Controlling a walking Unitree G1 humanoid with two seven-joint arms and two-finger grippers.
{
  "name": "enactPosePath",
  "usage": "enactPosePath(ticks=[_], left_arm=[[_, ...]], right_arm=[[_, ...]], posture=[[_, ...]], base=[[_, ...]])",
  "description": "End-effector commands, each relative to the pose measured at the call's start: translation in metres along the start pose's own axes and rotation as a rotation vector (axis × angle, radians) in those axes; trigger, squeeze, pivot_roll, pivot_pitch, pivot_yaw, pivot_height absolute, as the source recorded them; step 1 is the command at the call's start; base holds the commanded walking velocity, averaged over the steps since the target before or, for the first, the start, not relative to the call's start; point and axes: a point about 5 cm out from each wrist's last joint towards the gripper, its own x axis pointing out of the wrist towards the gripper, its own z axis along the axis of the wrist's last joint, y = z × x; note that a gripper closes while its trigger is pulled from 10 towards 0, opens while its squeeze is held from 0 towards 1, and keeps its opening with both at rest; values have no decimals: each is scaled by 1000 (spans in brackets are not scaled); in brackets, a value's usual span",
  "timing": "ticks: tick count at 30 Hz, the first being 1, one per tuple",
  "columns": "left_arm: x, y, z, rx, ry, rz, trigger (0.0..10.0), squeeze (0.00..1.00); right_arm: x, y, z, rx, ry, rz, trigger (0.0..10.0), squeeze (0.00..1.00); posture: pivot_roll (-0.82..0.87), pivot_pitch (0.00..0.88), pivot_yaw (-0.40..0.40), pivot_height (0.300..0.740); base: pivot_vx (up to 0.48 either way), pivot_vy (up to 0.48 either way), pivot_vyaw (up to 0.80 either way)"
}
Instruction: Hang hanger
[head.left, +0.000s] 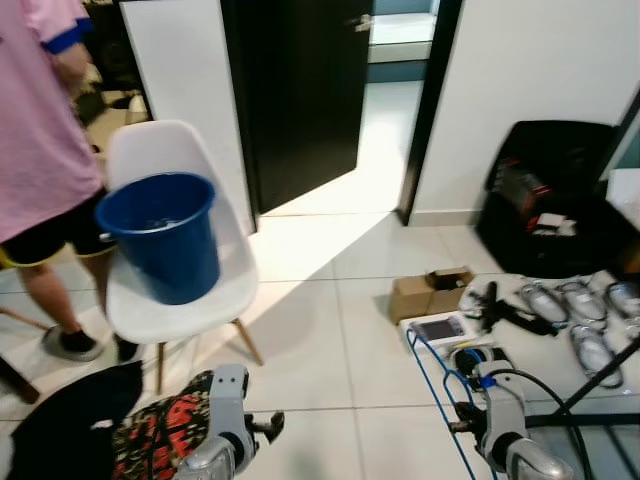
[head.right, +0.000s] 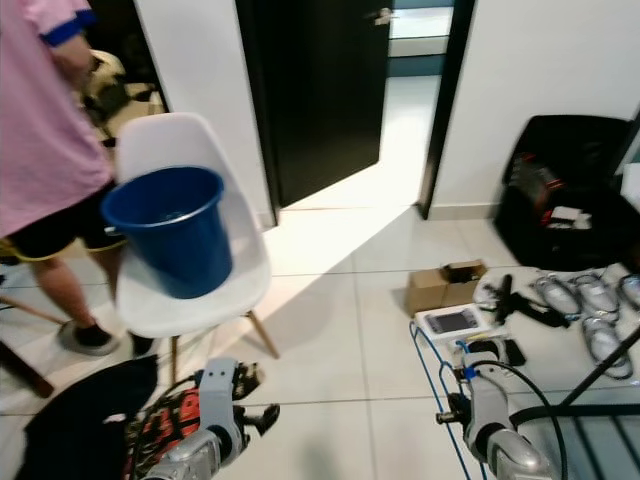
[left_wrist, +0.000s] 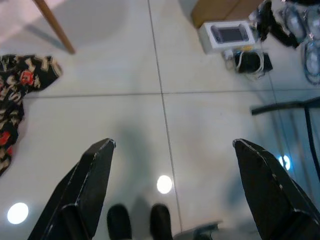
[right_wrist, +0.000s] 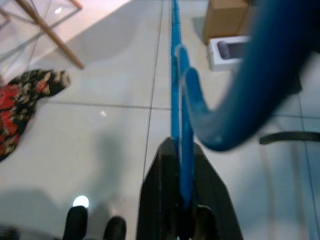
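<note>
Over tiled floor (head.left: 330, 330), right pincer (right_wrist: 181, 150) clamps blue hanger (right_wrist: 186, 90).

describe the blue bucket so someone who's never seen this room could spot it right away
Start at the black door standing open in the white wall, then look to its left for the white moulded plastic chair with wooden legs. On its seat sits the round, deep-blue plastic bucket, tilted slightly. It is the one solid blue container here, beside a person in a pink shirt.
</note>
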Motion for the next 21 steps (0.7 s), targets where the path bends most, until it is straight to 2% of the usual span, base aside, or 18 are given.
enactPosePath(ticks=[1,2,3,5,6,7,9,10,11,13,14,15,16,21], left_arm=[[-3,7,1,-23,-18,14,10000,0],[-3,7,1,-23,-18,14,10000,0],[-2,12,14,-23,-79,3,10000,0],[-2,12,14,-23,-79,3,10000,0],[0,22,40,-3,-157,-9,10000,0],[0,22,40,-3,-157,-9,10000,0],[1,35,103,53,-335,-42,10000,0],[-1,34,132,93,-422,-67,10000,0],[-3,32,149,119,-479,-86,10000,0],[-3,32,149,119,-479,-86,10000,0],[-5,27,164,142,-538,-106,10000,0],[-5,27,164,142,-538,-106,10000,0],[-8,21,175,163,-588,-124,10000,0],[-12,8,189,191,-658,-159,10000,0]], right_arm=[[0,3,-1,11,-11,10,10000,0],[0,3,-1,11,-11,10,10000,0],[1,2,2,18,-28,15,10000,0],[1,2,2,18,-28,15,10000,0],[1,1,6,21,-48,19,10000,0],[1,1,6,21,-48,19,10000,0],[3,-1,21,23,-107,36,10000,0],[3,-1,29,21,-141,49,10000,0],[4,0,35,21,-165,60,10000,0],[4,0,35,21,-165,60,10000,0],[4,1,44,9,-196,85,10000,0],[4,1,44,9,-196,85,10000,0],[3,3,53,-10,-225,114,10000,0],[2,6,71,-48,-276,158,10000,0]], posture=[[-55,0,-13,740],[-55,0,-13,740],[-49,0,-16,740],[-49,0,-16,740],[-45,0,-16,740],[-45,0,-16,740],[-38,0,-17,740],[-36,0,-18,740],[-36,0,-18,740],[-36,0,-18,740],[-37,0,-18,740],[-37,0,-18,740],[-37,0,-18,740],[-38,0,-21,740]], base=[[0,0,0],[0,0,0],[330,0,0],[330,0,0],[356,0,0],[356,0,0],[379,0,0],[390,0,0],[390,0,0],[390,0,0],[394,0,0],[394,0,0],[398,0,0],[400,0,0]])
